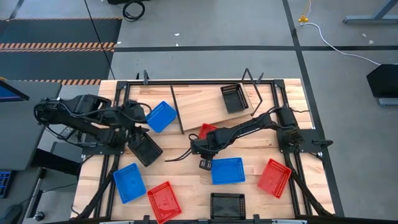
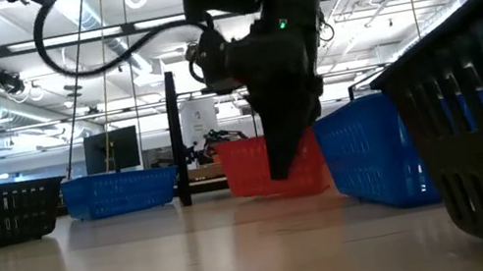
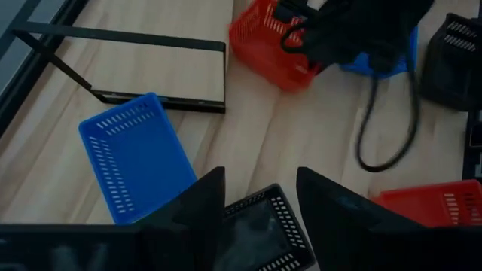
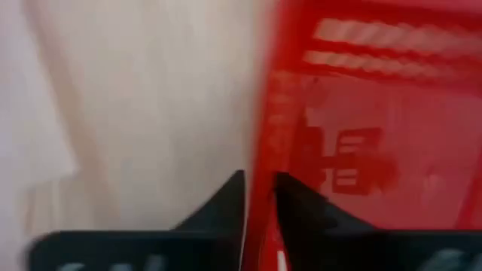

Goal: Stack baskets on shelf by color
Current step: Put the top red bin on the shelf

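Your wooden desk [image 1: 186, 180] sits on a grey floor, with a bright hall behind it in the low view. The shelf [image 1: 214, 106] lies along the far edge, right of centre, and one black basket [image 1: 234, 98] rests on its right part. Your right gripper [image 1: 200, 144] is at the desk's middle, just off the shelf's near edge, on a red basket [image 1: 207, 130]. In the right wrist view its fingers [image 4: 230, 197] are pressed close with the red basket's rim [image 4: 265, 150] pinched between them. In the low view that basket [image 2: 262, 167] looks tilted beside the arm. Your left gripper [image 1: 138, 142] is toward the left edge, at a second black basket [image 1: 145, 148]. In the left wrist view its fingers [image 3: 207, 203] are on either side of this basket's end [image 3: 260, 229], and you cannot tell whether they touch it. A blue basket [image 1: 161, 116] lies just beyond the left gripper, near the shelf's left frame end [image 3: 151, 68]. Another blue basket [image 1: 227, 170] lies just nearer than the right gripper. A third blue one [image 1: 129, 182] sits near the near-left corner, with a red one [image 1: 164, 201] beside it at the near edge. The third black basket [image 1: 226, 205] is at the middle of the near edge. The last red basket [image 1: 273, 176] lies toward the near-right corner.
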You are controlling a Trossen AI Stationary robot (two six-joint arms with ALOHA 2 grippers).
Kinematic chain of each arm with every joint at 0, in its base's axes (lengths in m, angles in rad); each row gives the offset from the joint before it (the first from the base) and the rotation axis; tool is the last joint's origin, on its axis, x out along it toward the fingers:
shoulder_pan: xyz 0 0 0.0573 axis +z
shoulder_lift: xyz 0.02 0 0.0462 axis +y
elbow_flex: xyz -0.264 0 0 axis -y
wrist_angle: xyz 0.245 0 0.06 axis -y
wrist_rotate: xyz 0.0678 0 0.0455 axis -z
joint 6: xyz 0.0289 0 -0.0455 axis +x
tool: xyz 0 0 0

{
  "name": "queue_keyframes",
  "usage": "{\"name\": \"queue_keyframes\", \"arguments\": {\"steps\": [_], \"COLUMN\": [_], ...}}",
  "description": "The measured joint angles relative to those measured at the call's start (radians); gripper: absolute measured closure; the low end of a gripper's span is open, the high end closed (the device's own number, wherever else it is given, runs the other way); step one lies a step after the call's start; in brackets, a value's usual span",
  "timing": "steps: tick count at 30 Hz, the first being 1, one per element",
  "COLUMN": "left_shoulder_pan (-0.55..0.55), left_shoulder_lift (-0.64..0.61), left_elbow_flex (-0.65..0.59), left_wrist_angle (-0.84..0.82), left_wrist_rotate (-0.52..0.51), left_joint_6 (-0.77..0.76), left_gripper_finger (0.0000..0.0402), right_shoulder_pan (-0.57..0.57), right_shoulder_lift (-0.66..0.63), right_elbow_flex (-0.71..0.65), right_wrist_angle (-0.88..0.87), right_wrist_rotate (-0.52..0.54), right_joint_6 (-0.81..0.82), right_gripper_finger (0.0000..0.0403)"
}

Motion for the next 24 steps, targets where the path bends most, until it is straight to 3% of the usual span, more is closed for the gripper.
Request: {"name": "queue_keyframes", "arguments": {"steps": [2, 9, 13, 18, 24], "left_shoulder_pan": [0.0, 0.0, 0.0, 0.001, 0.001], "left_shoulder_lift": [0.0, 0.0, 0.0, 0.0, 0.0], "left_elbow_flex": [0.0, 0.0, 0.0, 0.0, 0.0], "left_wrist_angle": [0.006, 0.011, 0.012, 0.032, 0.054], "left_wrist_rotate": [0.0, 0.0, -0.003, -0.022, -0.03], "left_joint_6": [0.006, 0.017, 0.016, 0.01, -0.072], "left_gripper_finger": [0.023, 0.023, 0.023, 0.023, 0.023], "right_shoulder_pan": [0.003, 0.036, 0.043, 0.001, -0.131], "right_shoulder_lift": [-0.013, -0.106, -0.176, -0.237, -0.22], "right_elbow_flex": [0.001, 0.028, 0.088, 0.117, 0.116], "right_wrist_angle": [0.002, -0.074, -0.196, -0.217, -0.271], "right_wrist_rotate": [-0.024, -0.062, -0.001, 0.089, 0.046], "right_joint_6": [-0.011, -0.013, -0.151, -0.434, -0.608], "right_gripper_finger": [0.039, 0.0396, 0.0395, 0.0398, 0.0398]}}
